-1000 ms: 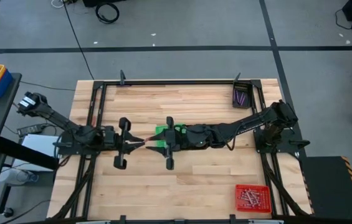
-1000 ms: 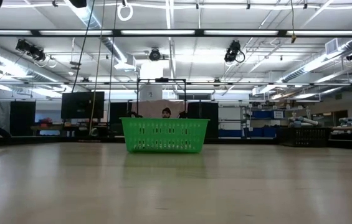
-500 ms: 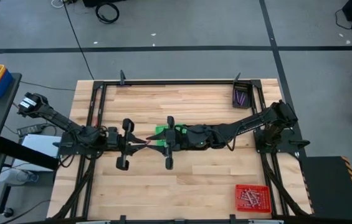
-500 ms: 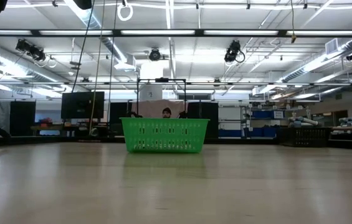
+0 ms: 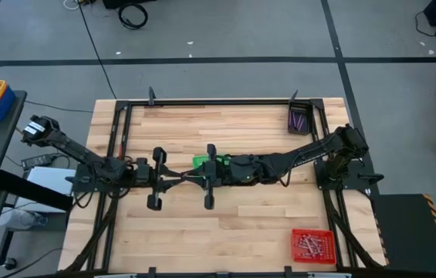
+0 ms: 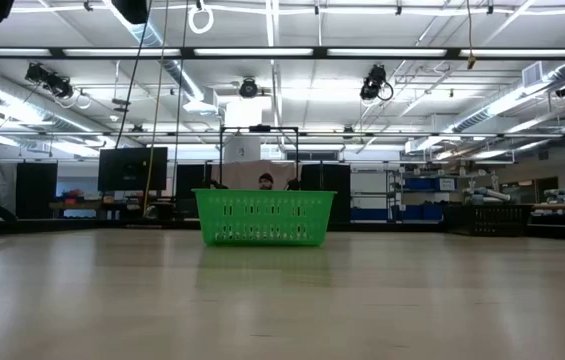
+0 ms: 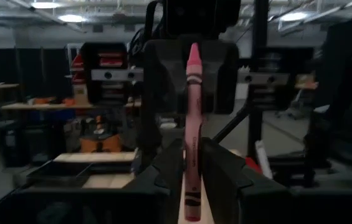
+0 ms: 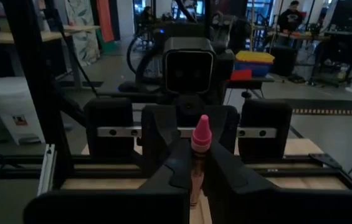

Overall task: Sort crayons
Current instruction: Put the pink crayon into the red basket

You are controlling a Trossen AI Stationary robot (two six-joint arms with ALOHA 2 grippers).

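Mid-table handover: pink crayon (image 7: 191,134) bridges left gripper (image 5: 173,178) and right gripper (image 5: 193,178), both apparently clenched on it above the table (image 5: 241,123); giver best lets go only once taker's grip is firm, then backs off straight.

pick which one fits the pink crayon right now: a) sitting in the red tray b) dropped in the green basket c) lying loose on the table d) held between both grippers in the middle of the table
d: the pink crayon is pinched by the left gripper and also by the right gripper, the two meeting nose to nose mid-table beside the green basket, well away from the red tray.
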